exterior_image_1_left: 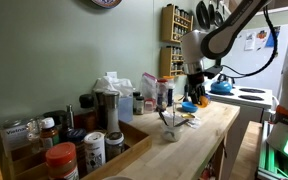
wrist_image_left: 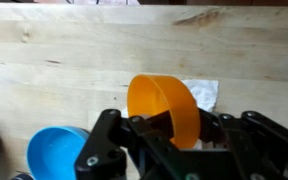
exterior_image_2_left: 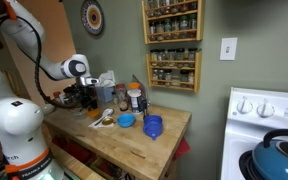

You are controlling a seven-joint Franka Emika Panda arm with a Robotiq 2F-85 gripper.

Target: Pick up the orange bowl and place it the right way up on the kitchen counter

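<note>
In the wrist view my gripper (wrist_image_left: pixel 174 128) is shut on the orange bowl (wrist_image_left: pixel 162 103). It grips the rim, and the bowl is tilted on its side with its opening facing the left of the picture. The bowl hangs just above the light wooden kitchen counter (wrist_image_left: pixel 84 50). In an exterior view the gripper (exterior_image_1_left: pixel 194 95) holds the bowl (exterior_image_1_left: pixel 190 104) low over the far end of the counter (exterior_image_1_left: pixel 184 145). In an exterior view the gripper (exterior_image_2_left: pixel 85 97) is over the cluttered back part of the counter (exterior_image_2_left: pixel 114 148); the bowl is hard to make out there.
A small blue bowl (wrist_image_left: pixel 56 150) lies right beside the gripper, and a white napkin (wrist_image_left: pixel 206 93) lies behind the orange bowl. It also shows in an exterior view (exterior_image_2_left: pixel 126 121), next to a blue cup (exterior_image_2_left: pixel 152 126). Jars and bottles (exterior_image_1_left: pixel 79 145) crowd the counter. The white stove (exterior_image_2_left: pixel 269 120) carries a blue kettle (exterior_image_2_left: pixel 279 155).
</note>
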